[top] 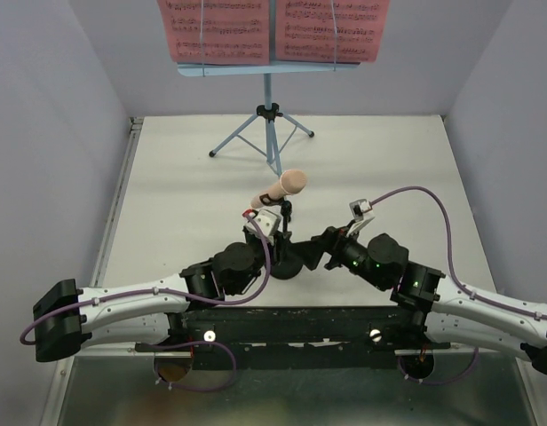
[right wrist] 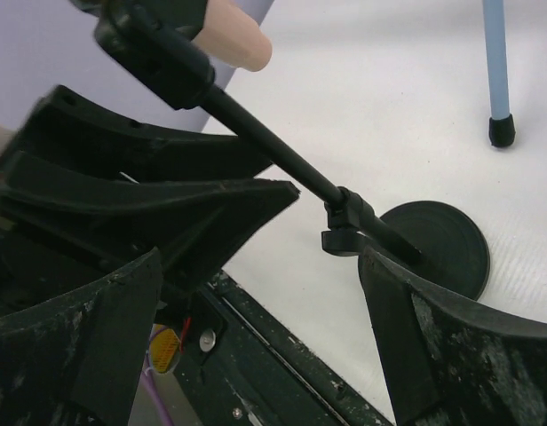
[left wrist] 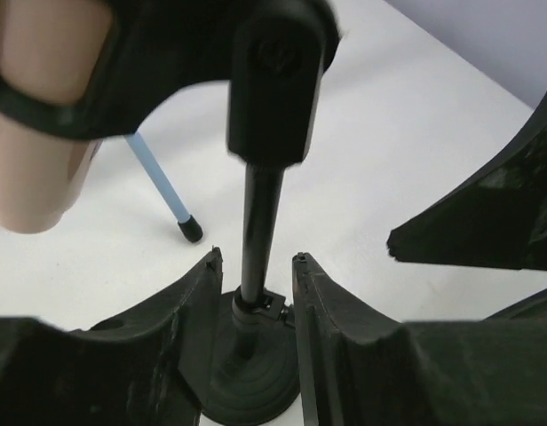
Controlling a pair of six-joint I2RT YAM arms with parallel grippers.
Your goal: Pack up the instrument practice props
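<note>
Left claw sits high around the black mic stand, fingers narrowly spread either side of its pole well above the round base; right claw gapes wide about the same pole; the pinkish microphone sits in its clip; the blue music stand holds two pink pages at the far end of the worktop

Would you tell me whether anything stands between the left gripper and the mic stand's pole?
Nothing visible does: the mic stand's pole stands inside the open left gripper, a finger on either side, well above the round base.
</note>
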